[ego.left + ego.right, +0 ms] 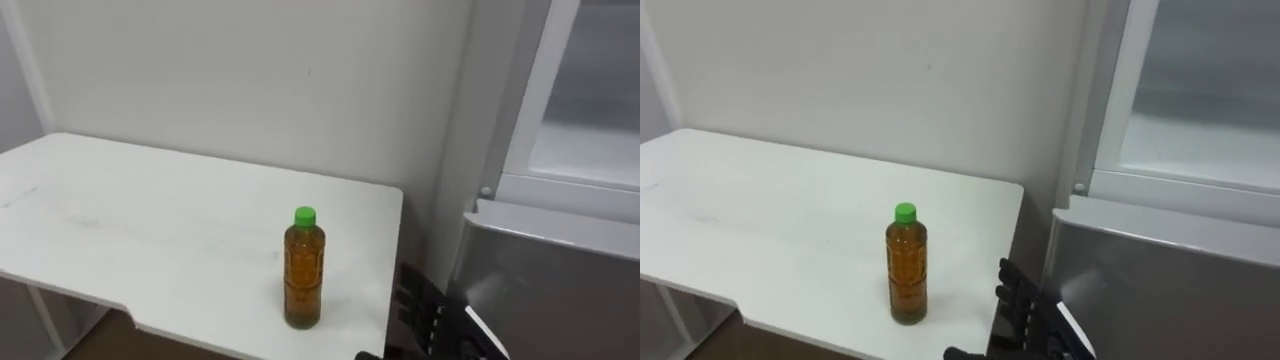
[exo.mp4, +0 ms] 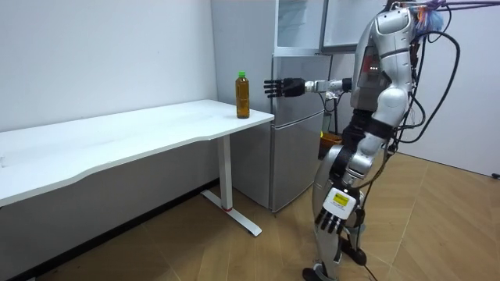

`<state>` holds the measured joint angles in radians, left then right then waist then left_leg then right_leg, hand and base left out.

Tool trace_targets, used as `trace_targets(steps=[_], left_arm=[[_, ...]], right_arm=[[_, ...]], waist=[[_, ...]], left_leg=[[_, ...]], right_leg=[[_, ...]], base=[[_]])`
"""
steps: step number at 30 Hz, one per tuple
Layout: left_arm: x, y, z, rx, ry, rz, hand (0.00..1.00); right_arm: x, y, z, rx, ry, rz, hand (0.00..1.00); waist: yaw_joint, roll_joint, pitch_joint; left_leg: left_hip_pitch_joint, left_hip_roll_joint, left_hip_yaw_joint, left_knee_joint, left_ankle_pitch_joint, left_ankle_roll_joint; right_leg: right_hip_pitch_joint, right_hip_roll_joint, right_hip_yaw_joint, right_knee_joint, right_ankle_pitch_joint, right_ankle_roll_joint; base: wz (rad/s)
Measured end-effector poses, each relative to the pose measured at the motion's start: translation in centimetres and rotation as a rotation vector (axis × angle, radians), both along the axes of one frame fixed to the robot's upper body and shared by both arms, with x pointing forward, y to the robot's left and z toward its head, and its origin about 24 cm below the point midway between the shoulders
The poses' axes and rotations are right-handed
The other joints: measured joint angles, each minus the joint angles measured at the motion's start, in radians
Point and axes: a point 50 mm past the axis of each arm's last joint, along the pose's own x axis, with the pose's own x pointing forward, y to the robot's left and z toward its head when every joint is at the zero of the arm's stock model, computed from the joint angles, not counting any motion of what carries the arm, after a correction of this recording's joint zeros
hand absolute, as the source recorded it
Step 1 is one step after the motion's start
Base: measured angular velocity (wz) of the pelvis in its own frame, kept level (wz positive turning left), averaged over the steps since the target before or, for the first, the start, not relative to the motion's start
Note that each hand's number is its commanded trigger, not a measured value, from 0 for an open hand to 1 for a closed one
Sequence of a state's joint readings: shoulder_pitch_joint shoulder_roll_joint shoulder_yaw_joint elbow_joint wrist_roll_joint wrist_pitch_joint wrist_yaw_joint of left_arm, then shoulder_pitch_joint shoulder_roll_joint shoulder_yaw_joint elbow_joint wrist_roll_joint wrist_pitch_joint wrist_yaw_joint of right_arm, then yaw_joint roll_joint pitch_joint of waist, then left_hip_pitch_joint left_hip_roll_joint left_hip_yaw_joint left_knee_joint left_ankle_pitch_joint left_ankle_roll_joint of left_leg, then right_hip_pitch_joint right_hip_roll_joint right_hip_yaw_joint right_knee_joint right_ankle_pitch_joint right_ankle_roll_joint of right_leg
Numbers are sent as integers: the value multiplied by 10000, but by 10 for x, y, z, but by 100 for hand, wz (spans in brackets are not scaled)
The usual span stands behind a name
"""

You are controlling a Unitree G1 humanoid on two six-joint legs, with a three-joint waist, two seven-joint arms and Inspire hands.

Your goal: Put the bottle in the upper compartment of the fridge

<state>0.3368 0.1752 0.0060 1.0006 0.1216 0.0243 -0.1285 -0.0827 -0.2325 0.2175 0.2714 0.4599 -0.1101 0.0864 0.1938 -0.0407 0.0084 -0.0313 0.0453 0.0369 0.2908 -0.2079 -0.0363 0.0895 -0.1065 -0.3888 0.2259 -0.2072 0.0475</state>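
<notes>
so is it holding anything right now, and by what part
Nothing is held. The bottle stands free on the table; the right robot hand is open, short of it, and the left robot hand hangs empty.

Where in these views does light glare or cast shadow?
Left eye view: a soft sheen lies on the grey fridge front, and light shines through the amber bottle. Room view: the table shades the wall beneath it. Right eye view: the same sheen on the fridge.
</notes>
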Motion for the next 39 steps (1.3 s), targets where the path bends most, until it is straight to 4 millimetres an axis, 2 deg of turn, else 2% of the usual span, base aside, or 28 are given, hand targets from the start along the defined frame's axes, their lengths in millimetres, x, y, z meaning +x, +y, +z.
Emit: trace_targets(steps=[4, 6, 10, 12, 14, 15, 16, 19, 24, 26, 34, 39], left_arm=[[-1, -1, 0, -119, 6, -39, 0], [-2, -1, 0, -141, 39, -24, 0], [-5, -1, 0, -139, 95, 6, 0], [-6, -1, 0, -127, 123, 13, 0], [-6, -1, 0, -113, 122, 16, 0], [-6, -1, 0, -104, 114, 19, 0], [-6, -1, 0, -95, 126, 26, 0], [-7, -1, 0, -88, 165, 40, 0], [-7, 0, 0, -84, 251, 58, 0], [-7, 0, 0, -90, 263, 65, 0], [-16, -1, 0, -128, 583, 125, 0], [-16, 0, 0, -111, 664, 141, 0]], right_arm=[[0, 0, 0, -216, -19, -265, 0], [6, 2, 8, -229, -287, -449, 0], [23, 5, 26, -244, -941, -651, 0], [30, 12, 36, -337, -1277, -524, 0], [33, 16, 38, -383, -1371, -414, 0], [32, 17, 38, -403, -1356, -369, 0], [32, 18, 37, -438, -1325, -324, 0], [32, 19, 36, -453, -1304, -246, 0], [30, 25, 33, -582, -1189, -279, 0], [30, 24, 31, -658, -1097, -491, 0], [42, 21, 17, -1055, -283, -1782, 0], [44, 20, 18, -897, -252, -2119, 0]], waist=[[117, -23, 11], [379, -49, 16], [643, -88, 31], [832, -152, 68], [866, -218, 110], [880, -243, 145], [889, -283, 148], [896, -343, 113], [926, -303, 132], [1012, -280, 148], [1418, -396, 98], [1562, -523, 124]], left_leg=[[-213, -62, -131, 0, 43, 29], [-255, -66, -143, 1, 63, 32], [-216, -86, -209, 12, 69, 34], [-136, -92, -217, -7, 72, 30], [-109, -115, -279, -11, 71, 29], [-118, -157, -386, -20, 71, 30], [-133, -180, -443, -62, 71, 30], [-194, -203, -497, -58, 70, 31], [-137, -211, -542, -42, 71, 31], [-93, -212, -543, -112, 71, 31], [-124, -245, -716, -146, 99, 26], [-477, -374, -1159, 26, 137, 37]], right_leg=[[-35, -68, -207, 62, -47, 11], [-83, -78, -239, 86, -50, 7], [-35, -78, -296, 74, -54, 13], [13, -84, -309, 70, -62, 26], [106, -94, -378, 36, -69, 37], [163, -100, -477, -44, -73, 45], [162, -114, -537, -53, -82, 60], [165, -125, -596, -57, -86, 68], [256, -126, -672, -58, -86, 72], [310, -132, -697, -57, -87, 75], [370, -145, -853, -42, -97, 89], [304, -199, -1350, -39, -123, 129]], base=[[12], [2], [6], [0], [12], [23], [18], [8], [3], [0], [6], [25]])
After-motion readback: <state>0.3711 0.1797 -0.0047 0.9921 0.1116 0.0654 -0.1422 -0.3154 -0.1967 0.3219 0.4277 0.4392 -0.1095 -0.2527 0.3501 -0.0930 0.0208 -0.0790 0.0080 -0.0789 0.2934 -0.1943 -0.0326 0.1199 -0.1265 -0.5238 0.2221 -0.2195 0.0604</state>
